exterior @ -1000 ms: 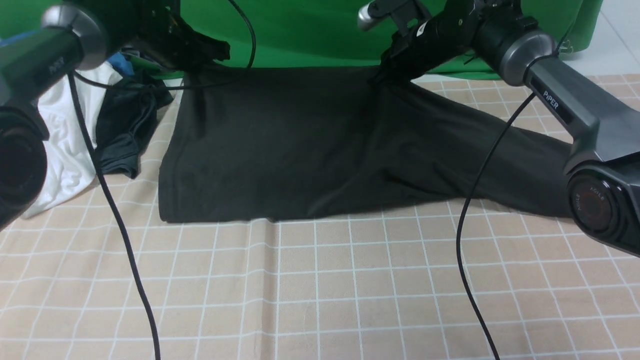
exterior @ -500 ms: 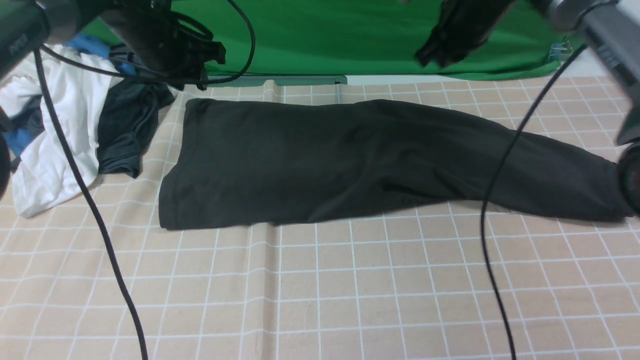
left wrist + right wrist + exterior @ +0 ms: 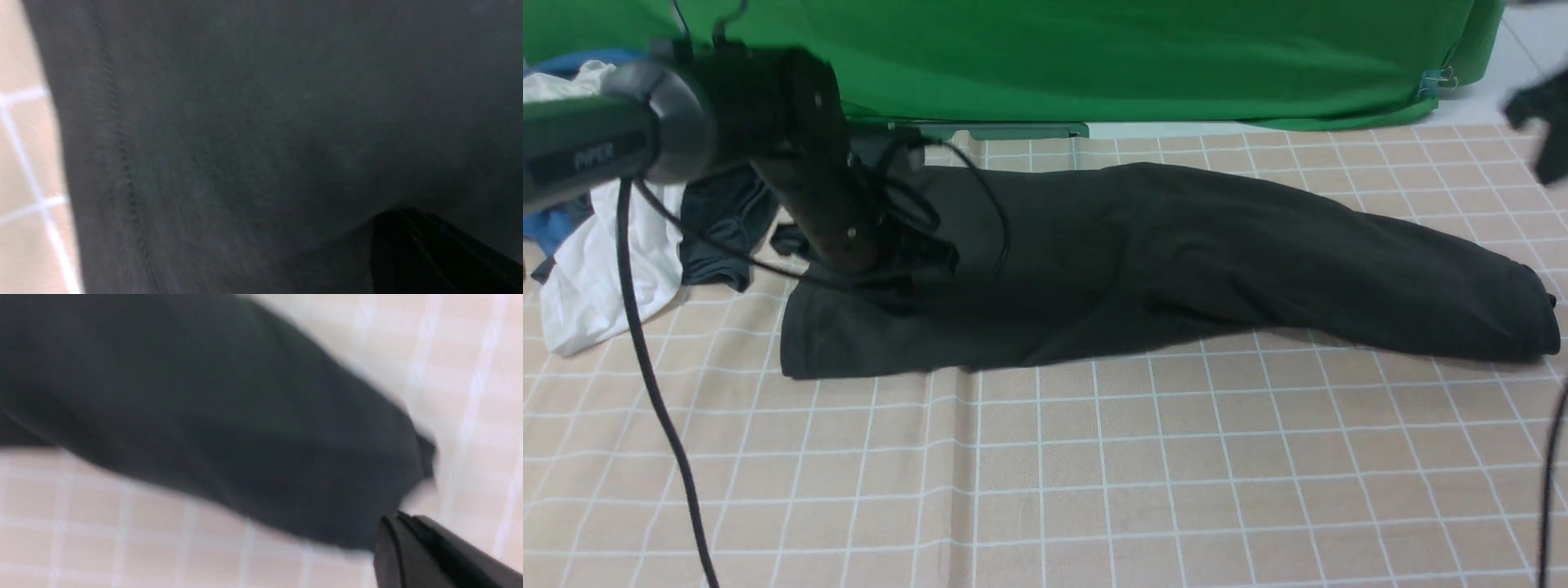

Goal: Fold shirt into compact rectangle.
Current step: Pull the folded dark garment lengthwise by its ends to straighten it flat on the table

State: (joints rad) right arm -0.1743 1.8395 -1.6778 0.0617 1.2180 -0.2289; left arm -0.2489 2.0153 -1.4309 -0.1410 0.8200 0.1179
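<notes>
At the far left corner of the worktop (image 3: 1094,474), which is covered by a beige cloth with a white grid, lies a heap of clothes: a crumpled white garment (image 3: 605,278), a bit of blue cloth (image 3: 556,224) behind it, and a smaller dark teal-grey garment (image 3: 719,237) just beside the shirt's left end. The black left arm (image 3: 792,147) reaches in over this heap and angles down onto the left part of the large black cotton t-shirt (image 3: 1176,261). A thin black cable (image 3: 662,408) hangs from the arm toward the near edge.

In the left wrist view the left gripper (image 3: 392,220) shows as one dark tip with its jaws closed together, right against the fabric near a stitched hem. Whether any cloth is pinched cannot be told.

The shirt lies folded into one long band across the far half of the worktop. It starts near the left edge, bulges toward the far edge in the middle, and ends close to the right edge. A green fabric backdrop (image 3: 1135,57) hangs along the far edge behind it.

At the right edge, the right gripper (image 3: 388,526) has its jaws closed together too. It sits just beside the shirt's right end, apart from it, above the checked cloth.
</notes>
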